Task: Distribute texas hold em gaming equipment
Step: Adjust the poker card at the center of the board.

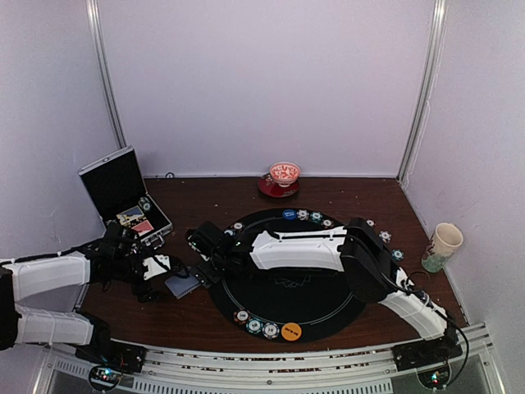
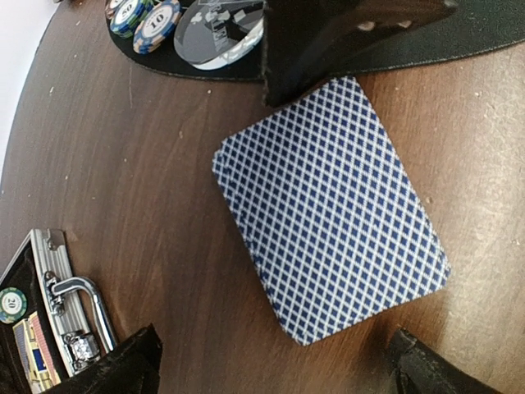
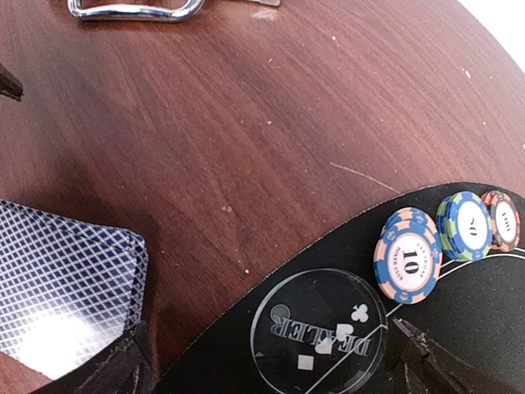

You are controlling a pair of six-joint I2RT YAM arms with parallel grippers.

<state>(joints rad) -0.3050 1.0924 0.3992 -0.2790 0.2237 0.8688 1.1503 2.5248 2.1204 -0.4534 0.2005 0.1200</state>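
Looking at the dark brown wooden table (image 1: 205, 197) rn: the stack of blue diamond-backed playing cards (image 2: 328, 209) lies flat on bare wood toward the table's left edge. It's just beside the rim of the big round black mat (image 1: 287, 291), not on it. The left gripper (image 2: 275, 365) is wide open w/ nothing in it, and the stack sits just ahead of its fingers, not touching. The right gripper (image 3: 275, 369) is also open & empty, coming in from the mat side. In the left wrist view its dark finger overlaps the stack's far edge, can't tell if it touches. A clear round "DEALER" disc (image 3: 320, 332) and striped poker chips (image 3: 408, 258) sit on the mat's left rim, and an orange disc (image 1: 291, 331) on its near rim. At the table's far left corner there's an open silver case (image 1: 123, 197).
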